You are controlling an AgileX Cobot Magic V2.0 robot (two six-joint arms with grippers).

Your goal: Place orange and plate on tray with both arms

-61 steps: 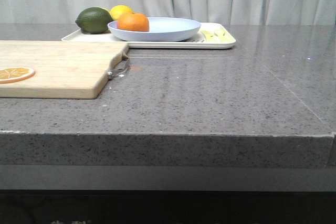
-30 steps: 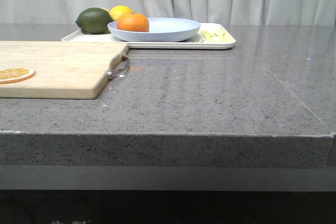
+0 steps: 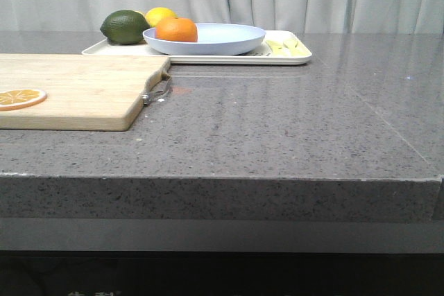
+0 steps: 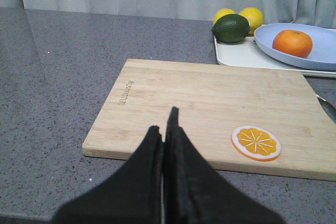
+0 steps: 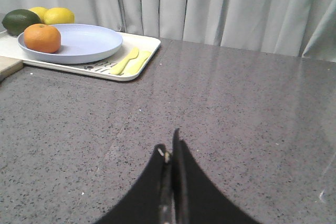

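The orange (image 3: 176, 30) lies in the left part of the lavender-blue plate (image 3: 229, 38), which rests on the cream-white tray (image 3: 291, 57) at the far middle of the counter. They also show in the left wrist view, orange (image 4: 292, 43), plate (image 4: 320, 59), tray (image 4: 236, 56), and in the right wrist view, orange (image 5: 42, 38), plate (image 5: 89, 43), tray (image 5: 139, 69). My left gripper (image 4: 164, 124) is shut and empty, above the near edge of the cutting board. My right gripper (image 5: 169, 148) is shut and empty over bare counter, far from the tray. Neither gripper shows in the front view.
A wooden cutting board (image 3: 76, 88) with a flat orange slice (image 3: 21, 98) lies at the left. A dark green avocado (image 3: 125, 26) and a lemon (image 3: 160, 15) sit on the tray's left end, pale yellow cutlery (image 3: 286, 46) on its right end. Curtains hang behind.
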